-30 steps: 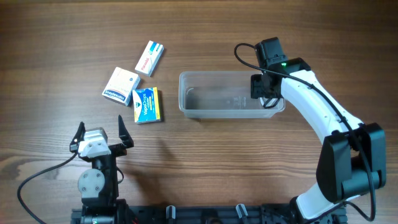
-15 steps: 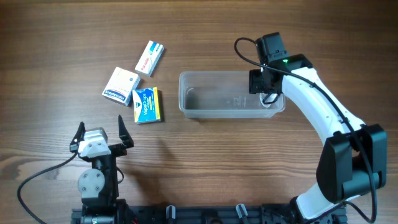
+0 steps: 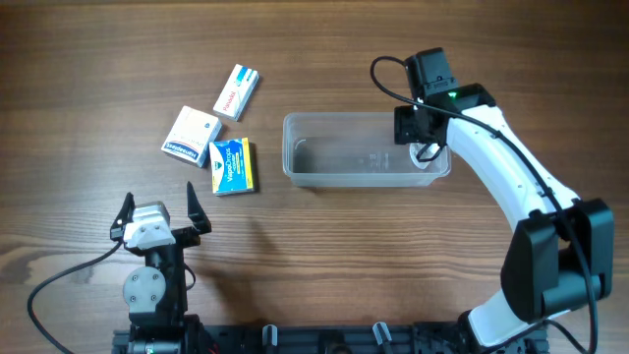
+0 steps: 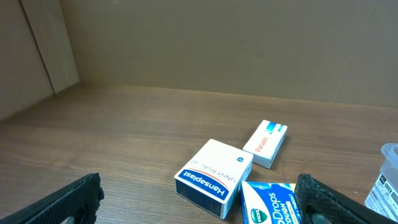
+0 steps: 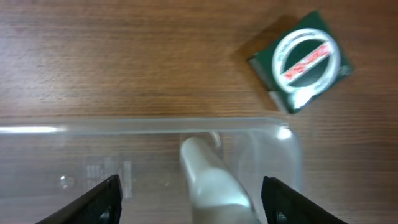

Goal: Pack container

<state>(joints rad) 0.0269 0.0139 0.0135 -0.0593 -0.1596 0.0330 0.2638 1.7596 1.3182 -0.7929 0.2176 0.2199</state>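
Note:
The clear container (image 3: 344, 149) sits at the table's middle. A white bottle (image 5: 211, 180) lies inside its right end, partly seen as a white shape (image 3: 428, 157) from overhead. My right gripper (image 3: 417, 136) hovers over that end, open. In the right wrist view the gripper (image 5: 196, 205) has its black fingers (image 5: 99, 199) wide on either side of the bottle, with gaps on both sides. My left gripper (image 3: 157, 210) stands open near the front left, nothing between its fingers (image 4: 68, 202).
Three small boxes lie left of the container: a white and red one (image 3: 236, 91), a white and blue Hansaplast box (image 3: 191, 137) and a blue and yellow Vicks box (image 3: 233, 165). A green square item with a white ring (image 5: 301, 62) lies beyond the container's far right corner.
The right gripper's jaws have spread a little wider and its wrist has shifted slightly toward the far side. The bottle stays in the container. The left arm has not moved.

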